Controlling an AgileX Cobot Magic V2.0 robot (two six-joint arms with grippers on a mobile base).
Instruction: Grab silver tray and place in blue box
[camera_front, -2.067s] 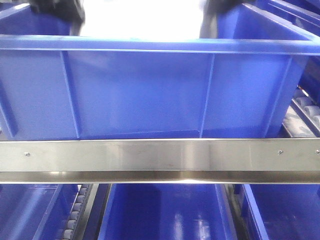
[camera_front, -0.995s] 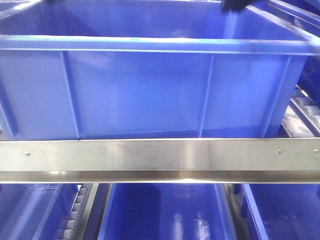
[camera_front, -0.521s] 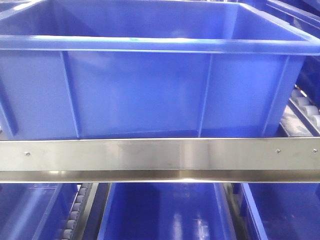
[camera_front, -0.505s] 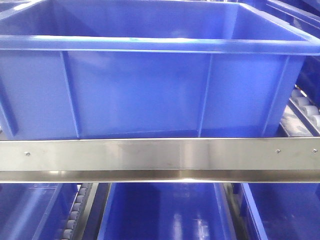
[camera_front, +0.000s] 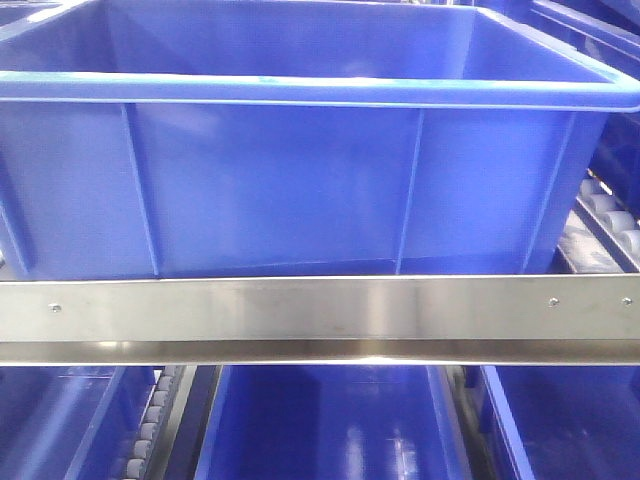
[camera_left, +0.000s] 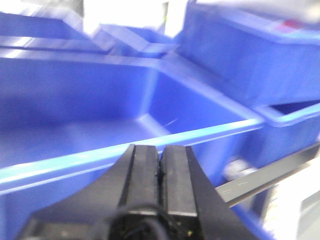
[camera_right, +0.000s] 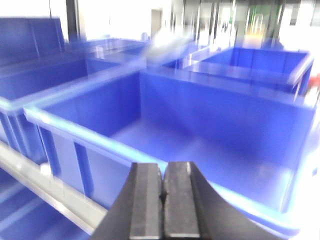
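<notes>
Hovering over deep bright-blue plastic crate (camera_front: 300, 190), both pincers clenched empty.
Left pincer (camera_left: 161, 165), right pincer (camera_right: 163, 187); silver tray unseen; prob stiff, slick metal: grip rims.

Bright-blue box (camera_front: 300, 190) (thin vertical ribs); silver rail (camera_front: 320, 318); black jaws

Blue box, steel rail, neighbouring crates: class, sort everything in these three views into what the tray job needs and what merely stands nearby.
Belongs to the job:
- blue box, deep and ribbed
- left hand, shut, holding nothing
- right hand, shut, holding nothing
- the silver tray: no view shows it

Merely nearby:
- steel rail in front of the box
- lower crate beneath the rail
- neighbouring crates
- rollers
</notes>
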